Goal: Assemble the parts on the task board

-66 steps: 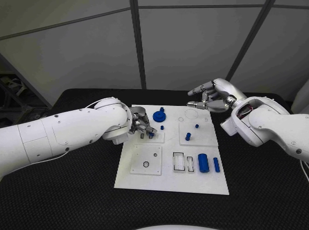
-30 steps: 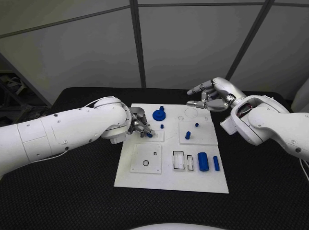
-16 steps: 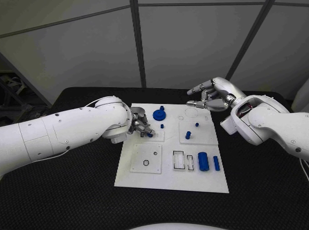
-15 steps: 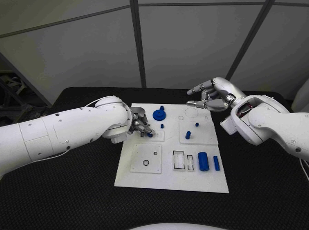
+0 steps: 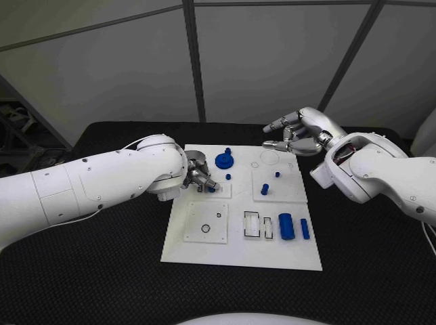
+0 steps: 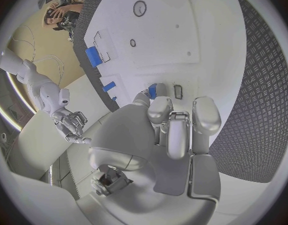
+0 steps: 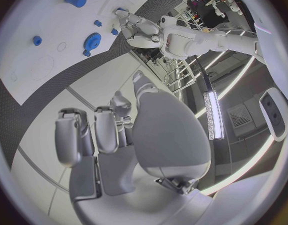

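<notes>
Left hand: your left hand (image 5: 200,177) sits at the task board's (image 5: 228,254) 10 o'clock edge, fingers (image 6: 171,130) curled down onto a small blue part (image 5: 210,189); in the left wrist view that part (image 6: 153,90) peeks out just past the fingertips. A pinch or only a touch, I cannot tell.
Right hand: your right hand (image 5: 298,137) hovers off the board's 1 o'clock corner, fingers (image 7: 97,130) loosely bent and apart, holding nothing.
Task board: it lies mid-table (image 5: 91,271), white, with outlined slots.
Gear: a blue gear (image 5: 224,161) sits at the board's 12 o'clock, just beside your left hand.
Pegs: small blue pegs (image 5: 265,190) stand near the board's middle, towards 1 o'clock.
Loose parts: a blue cylinder (image 5: 286,227) and a slim blue bar (image 5: 305,229) lie side by side at 4 o'clock.
</notes>
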`<state>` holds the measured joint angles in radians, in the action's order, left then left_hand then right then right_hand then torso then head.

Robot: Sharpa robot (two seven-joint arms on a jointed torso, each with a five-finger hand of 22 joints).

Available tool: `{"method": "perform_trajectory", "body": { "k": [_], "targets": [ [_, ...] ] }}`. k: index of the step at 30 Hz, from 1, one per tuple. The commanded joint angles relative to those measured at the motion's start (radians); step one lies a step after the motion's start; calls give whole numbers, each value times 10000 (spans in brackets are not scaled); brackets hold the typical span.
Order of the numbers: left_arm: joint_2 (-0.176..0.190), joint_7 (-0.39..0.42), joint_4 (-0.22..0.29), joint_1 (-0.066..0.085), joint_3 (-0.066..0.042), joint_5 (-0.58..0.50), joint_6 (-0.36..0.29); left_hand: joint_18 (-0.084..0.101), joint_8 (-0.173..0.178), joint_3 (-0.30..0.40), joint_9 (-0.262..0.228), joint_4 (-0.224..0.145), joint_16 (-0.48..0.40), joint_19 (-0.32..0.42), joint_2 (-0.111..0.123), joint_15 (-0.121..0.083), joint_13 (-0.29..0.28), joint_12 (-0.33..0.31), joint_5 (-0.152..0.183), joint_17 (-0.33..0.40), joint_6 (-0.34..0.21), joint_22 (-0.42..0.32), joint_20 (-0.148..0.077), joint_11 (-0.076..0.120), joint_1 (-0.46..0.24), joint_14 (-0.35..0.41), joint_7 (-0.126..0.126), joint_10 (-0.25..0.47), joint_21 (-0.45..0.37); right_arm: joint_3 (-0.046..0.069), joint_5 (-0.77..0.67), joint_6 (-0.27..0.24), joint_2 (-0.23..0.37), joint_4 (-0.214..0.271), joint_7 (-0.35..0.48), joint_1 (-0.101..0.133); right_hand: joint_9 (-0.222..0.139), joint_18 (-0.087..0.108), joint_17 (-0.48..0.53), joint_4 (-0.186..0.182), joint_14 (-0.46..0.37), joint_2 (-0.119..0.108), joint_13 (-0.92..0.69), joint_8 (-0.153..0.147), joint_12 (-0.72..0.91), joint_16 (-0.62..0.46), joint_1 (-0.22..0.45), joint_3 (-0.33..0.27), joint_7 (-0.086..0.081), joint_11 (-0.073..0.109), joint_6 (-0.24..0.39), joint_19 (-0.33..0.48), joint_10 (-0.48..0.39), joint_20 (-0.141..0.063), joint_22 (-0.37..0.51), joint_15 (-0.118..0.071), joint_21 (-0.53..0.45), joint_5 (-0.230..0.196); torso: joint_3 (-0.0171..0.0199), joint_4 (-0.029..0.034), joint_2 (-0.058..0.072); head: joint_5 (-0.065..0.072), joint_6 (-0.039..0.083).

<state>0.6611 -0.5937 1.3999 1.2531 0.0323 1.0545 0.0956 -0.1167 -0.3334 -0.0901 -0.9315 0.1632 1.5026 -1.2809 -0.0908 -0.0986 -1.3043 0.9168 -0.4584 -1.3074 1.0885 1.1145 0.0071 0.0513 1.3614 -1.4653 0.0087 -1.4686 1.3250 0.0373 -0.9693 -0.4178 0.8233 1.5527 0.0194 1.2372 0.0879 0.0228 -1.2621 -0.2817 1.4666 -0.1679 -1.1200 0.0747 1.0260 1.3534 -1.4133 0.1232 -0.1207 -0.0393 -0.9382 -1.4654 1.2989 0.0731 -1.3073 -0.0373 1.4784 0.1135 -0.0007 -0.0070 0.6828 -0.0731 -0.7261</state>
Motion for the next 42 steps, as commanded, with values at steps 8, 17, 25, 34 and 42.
{"method": "perform_trajectory", "body": {
  "k": [8, 17, 25, 34, 42],
  "targets": [
    [-150, -57, -120, -2, 35, 26, 158, 233, 110, 913, -118, -476, 96, -186, 89, -117, -145, 143, 201, -1887, 199, 215, -9, 50, -575, -877, -45, -279, 131, 7, -33, 62, -7, 18, 37, 22, -14, 68, 10, -8, 305, 74, -3, -59, 44, -48, 53, -43, -9, 25, -75, -353, 70, -6, -1605, -19, -29, 58, -5, 4, -3, 9, -21],
    [-213, -55, -237, -3, 39, 26, 6, 263, 145, 831, -252, -20, 155, -284, 174, -153, -285, 269, 406, -1954, 322, 391, -43, 72, -921, -896, -78, -360, 217, 7, -33, 76, -14, 7, 33, 22, -14, 68, 10, -8, 305, 74, -3, -59, 44, -48, 53, -43, -9, 25, -75, -353, 70, -6, -1605, -19, -29, 58, -2, 3, 4, 15, -28],
    [-230, -74, -267, -3, 39, 26, 74, 284, 194, 471, -426, 592, 211, -335, 438, -169, -423, 326, 1674, -2016, 490, 522, -62, 83, -1245, -911, -97, -432, 267, 7, -33, 92, -1, 4, 27, 22, -16, 73, 28, -14, 302, 74, 13, -61, 29, -63, 68, -50, -9, 25, -78, -343, 62, -7, -1589, -19, -45, 56, -2, 5, -5, 37, -52],
    [-206, -68, -286, -4, 39, 27, -34, 302, 252, 54, -587, 1157, 264, -388, 624, -183, -545, 383, 2744, -2078, 631, 652, -74, 72, -1357, -925, -90, -494, 317, 6, -33, 94, 10, -3, 26, 22, -22, 80, 76, -36, 293, 69, 26, -68, 21, -106, 121, -73, -10, 22, -79, -326, 56, -8, -1560, -19, -74, 51, -3, 5, -9, 52, -40],
    [-161, -15, -294, -6, 39, 28, -215, 308, 289, -211, -683, 1266, 287, -407, 710, -183, -610, 414, 3326, -2103, 689, 710, -76, 58, -1447, -930, -73, -520, 335, 6, -33, 92, 39, 4, 13, 22, -32, 83, 90, -66, 295, 61, 31, -77, 31, -130, 230, -117, -11, 20, -80, -323, 59, -9, -1549, -18, -91, 48, -7, 5, -3, 56, -33]
  ]
}}
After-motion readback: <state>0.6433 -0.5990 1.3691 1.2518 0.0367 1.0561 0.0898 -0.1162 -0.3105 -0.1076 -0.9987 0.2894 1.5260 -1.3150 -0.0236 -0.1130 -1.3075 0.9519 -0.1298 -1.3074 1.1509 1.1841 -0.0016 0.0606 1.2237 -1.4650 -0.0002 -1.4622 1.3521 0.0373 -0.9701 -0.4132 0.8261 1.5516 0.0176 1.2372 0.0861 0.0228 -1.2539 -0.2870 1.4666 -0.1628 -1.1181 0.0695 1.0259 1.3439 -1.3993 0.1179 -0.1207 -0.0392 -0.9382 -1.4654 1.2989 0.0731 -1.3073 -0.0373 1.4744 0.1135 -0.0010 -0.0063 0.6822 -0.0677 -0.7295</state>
